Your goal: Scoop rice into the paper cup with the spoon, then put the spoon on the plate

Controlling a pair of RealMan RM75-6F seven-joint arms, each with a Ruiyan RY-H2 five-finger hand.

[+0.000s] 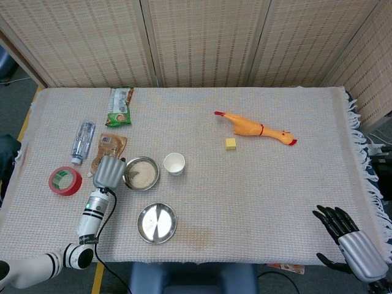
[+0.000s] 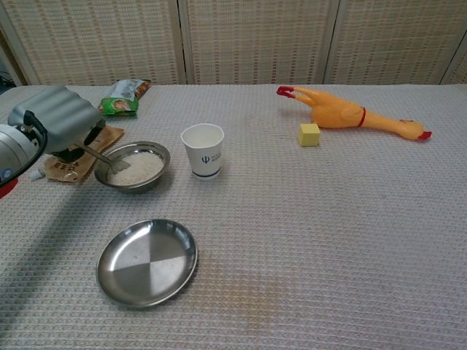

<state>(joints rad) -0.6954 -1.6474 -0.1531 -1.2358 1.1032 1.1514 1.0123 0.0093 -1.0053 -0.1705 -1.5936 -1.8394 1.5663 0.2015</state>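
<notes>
One scoop is being started: the spoon (image 2: 101, 157) is being gripped by the left hand (image 2: 62, 121), its bowl being dipped into the rice bowl (image 2: 134, 166) just right of that hand. Nothing is being seen in the paper cup (image 2: 203, 149) beyond the bowl; one plate (image 2: 148, 262) is waiting nearer, bare. The right hand (image 1: 350, 239) is being kept idle far off, fingers apart

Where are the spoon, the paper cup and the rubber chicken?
spoon (image 2: 102, 157), chest view, on its metal handle over the rice bowl's rim.
paper cup (image 2: 203, 153), chest view, on its white side wall.
rubber chicken (image 2: 343, 115), chest view, on its yellow body.
</notes>
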